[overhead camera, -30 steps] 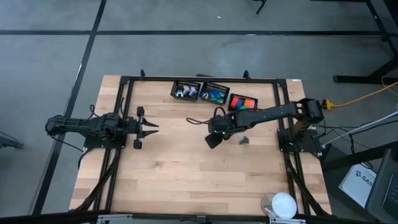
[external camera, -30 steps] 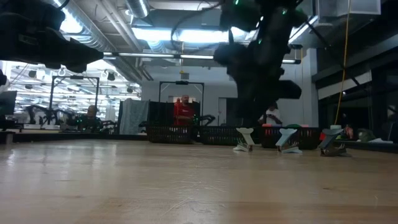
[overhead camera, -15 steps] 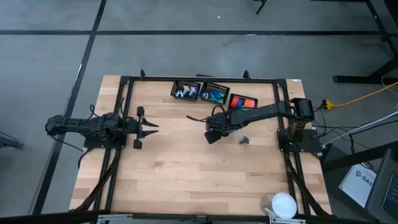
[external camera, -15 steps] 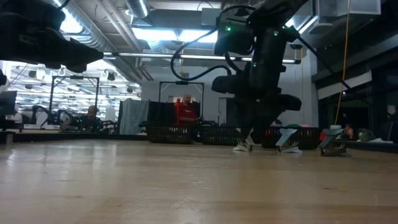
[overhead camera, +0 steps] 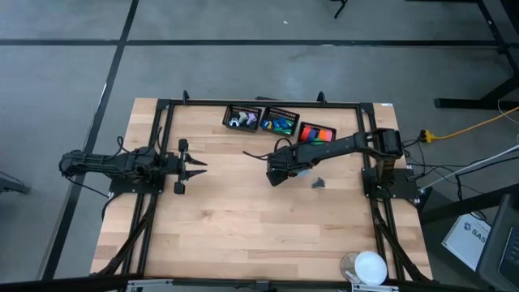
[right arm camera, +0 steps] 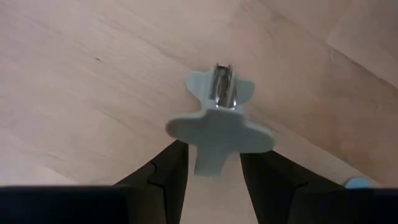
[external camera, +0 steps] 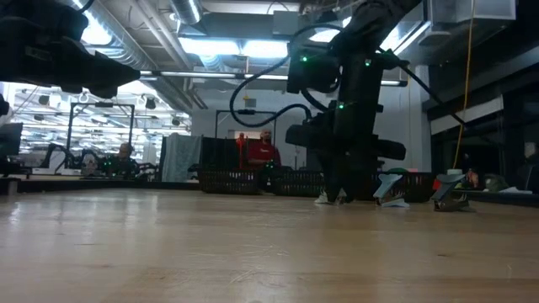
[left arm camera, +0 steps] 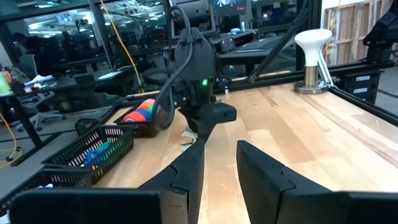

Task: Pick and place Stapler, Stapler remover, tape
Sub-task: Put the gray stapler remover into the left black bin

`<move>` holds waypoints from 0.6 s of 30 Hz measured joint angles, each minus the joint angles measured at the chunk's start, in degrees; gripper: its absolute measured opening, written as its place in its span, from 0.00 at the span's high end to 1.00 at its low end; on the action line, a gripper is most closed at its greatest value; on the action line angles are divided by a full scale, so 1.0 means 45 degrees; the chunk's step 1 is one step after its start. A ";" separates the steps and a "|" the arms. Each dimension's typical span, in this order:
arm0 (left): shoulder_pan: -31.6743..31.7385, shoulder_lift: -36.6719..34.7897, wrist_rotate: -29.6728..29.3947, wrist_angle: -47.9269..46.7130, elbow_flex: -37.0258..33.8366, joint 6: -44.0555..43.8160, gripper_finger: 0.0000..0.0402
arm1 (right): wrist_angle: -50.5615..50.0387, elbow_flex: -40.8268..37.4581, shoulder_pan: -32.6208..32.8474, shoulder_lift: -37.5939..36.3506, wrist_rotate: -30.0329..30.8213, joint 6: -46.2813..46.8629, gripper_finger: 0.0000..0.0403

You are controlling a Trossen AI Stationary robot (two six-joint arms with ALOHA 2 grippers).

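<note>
Two dark, jointed arms are seen, with black cables looped along the right arm (external camera: pixel 349 101) and small green lights lit.
</note>
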 joint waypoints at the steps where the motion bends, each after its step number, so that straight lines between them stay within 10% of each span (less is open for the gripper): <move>1: 0.0002 -0.0002 0.0000 0.0015 0.0000 -0.0001 0.77 | 0.0004 0.0000 0.0000 0.0045 0.0058 -0.0004 0.63; 18: -0.0001 0.0000 0.0000 0.0070 0.0000 -0.0004 0.77 | 0.0019 0.0169 0.0000 0.0062 -0.0354 -0.1334 0.87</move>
